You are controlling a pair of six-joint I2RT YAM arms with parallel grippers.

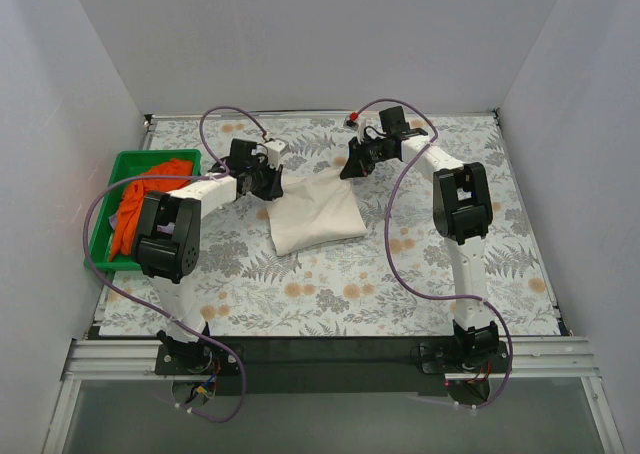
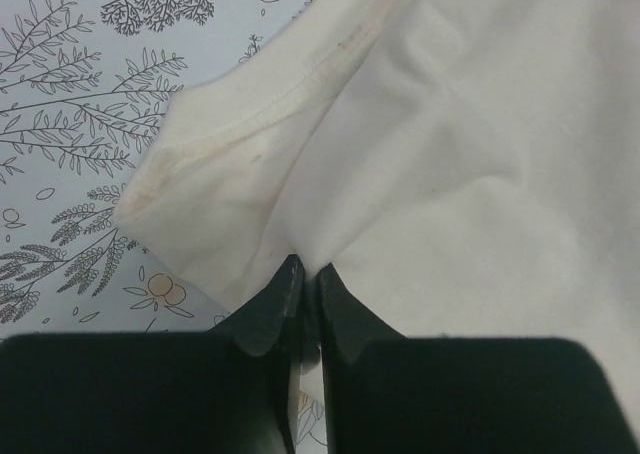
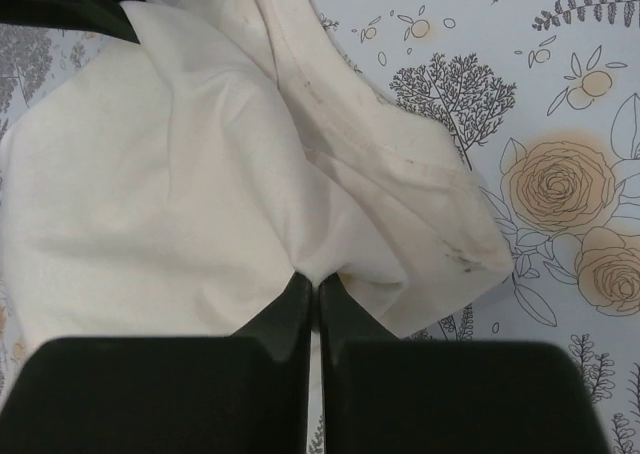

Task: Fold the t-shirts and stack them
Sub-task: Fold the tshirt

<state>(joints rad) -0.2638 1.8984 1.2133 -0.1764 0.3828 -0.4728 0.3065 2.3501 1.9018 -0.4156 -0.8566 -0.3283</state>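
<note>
The cream t-shirt (image 1: 315, 216) lies partly folded in the middle of the table, its far edge lifted. My left gripper (image 1: 268, 177) is shut on its far left corner; the left wrist view shows the cream cloth (image 2: 480, 134) pinched between the jaws (image 2: 310, 271), with a sleeve hem to the left. My right gripper (image 1: 352, 164) is shut on the far right corner; the right wrist view shows the cloth (image 3: 150, 194) pinched at the jaws (image 3: 316, 280). The orange t-shirt (image 1: 140, 204) and the lavender t-shirt (image 1: 118, 217) lie in the tray.
A green plastic tray (image 1: 125, 161) stands at the table's left edge. The table carries a floral-print cover (image 1: 420, 274). White walls close in the left, back and right sides. Purple cables loop over both arms.
</note>
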